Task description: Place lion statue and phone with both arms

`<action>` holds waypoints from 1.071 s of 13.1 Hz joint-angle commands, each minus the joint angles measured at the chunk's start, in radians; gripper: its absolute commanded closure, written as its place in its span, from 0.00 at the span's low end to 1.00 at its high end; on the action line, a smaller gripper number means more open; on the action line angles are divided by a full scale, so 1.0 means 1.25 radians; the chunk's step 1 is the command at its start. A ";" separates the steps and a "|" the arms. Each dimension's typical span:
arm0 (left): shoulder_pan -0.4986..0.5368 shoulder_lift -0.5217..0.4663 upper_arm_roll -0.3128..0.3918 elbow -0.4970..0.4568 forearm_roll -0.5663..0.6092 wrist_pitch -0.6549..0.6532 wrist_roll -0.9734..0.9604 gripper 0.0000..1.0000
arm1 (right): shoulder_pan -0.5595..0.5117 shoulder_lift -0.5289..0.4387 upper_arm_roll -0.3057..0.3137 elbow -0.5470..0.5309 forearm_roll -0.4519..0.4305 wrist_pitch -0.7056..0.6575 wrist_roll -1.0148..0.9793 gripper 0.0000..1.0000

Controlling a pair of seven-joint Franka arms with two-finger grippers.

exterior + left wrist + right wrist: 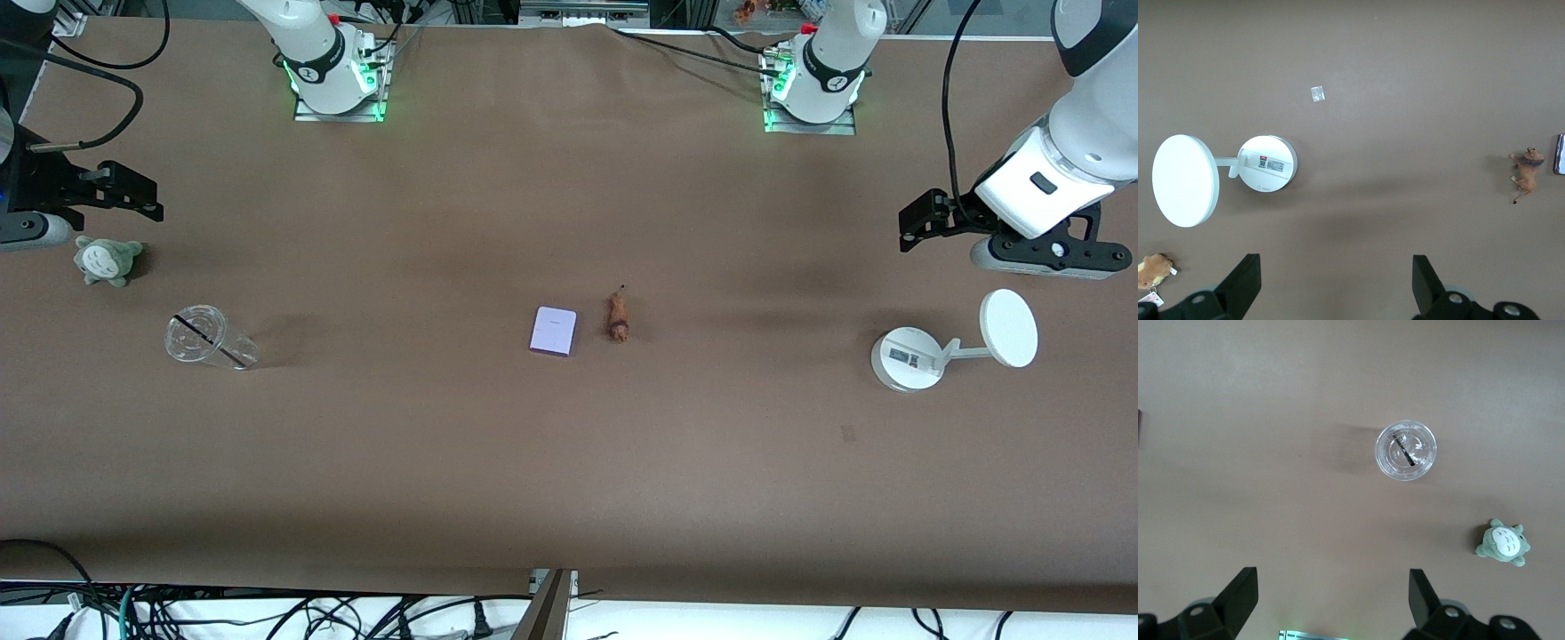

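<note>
— Brown paper-covered worktop (pixel 569 462), seen from above. Mid-worktop: phone (pixel 553 332), lying flat, with lion statue (pixel 618 317) just beside it toward the left arm's end, not touching.

— And the hands?

— Left hand (pixel 909 233) released, fingers spread wide, hovering well apart from the phone at the left arm's end, near the white stand (pixel 907 358) with its disc. Right hand (pixel 147 204) likewise spread and empty, over the worktop's right-arm end above the grey-green plush (pixel 107 260).

— Anything else around the phone?

— Clear plastic cup (pixel 209 340) with a dark straw, well apart from the phone toward the right arm's end. Small brown plush (pixel 1153 269) visible only in the left wrist view.
</note>
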 commanded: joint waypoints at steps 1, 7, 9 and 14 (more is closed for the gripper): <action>-0.004 0.002 -0.003 0.004 0.011 -0.010 -0.005 0.00 | -0.007 0.008 0.002 0.018 0.012 -0.008 0.010 0.00; -0.005 0.061 -0.053 0.020 0.004 -0.014 -0.024 0.00 | -0.003 0.008 0.004 0.017 0.012 -0.010 0.032 0.00; -0.007 0.121 -0.091 0.024 -0.001 -0.002 -0.025 0.00 | -0.003 0.008 0.004 0.017 0.012 -0.009 0.032 0.00; -0.131 0.274 -0.118 0.025 0.007 0.183 -0.179 0.00 | -0.001 0.008 0.005 0.016 0.011 -0.005 0.031 0.00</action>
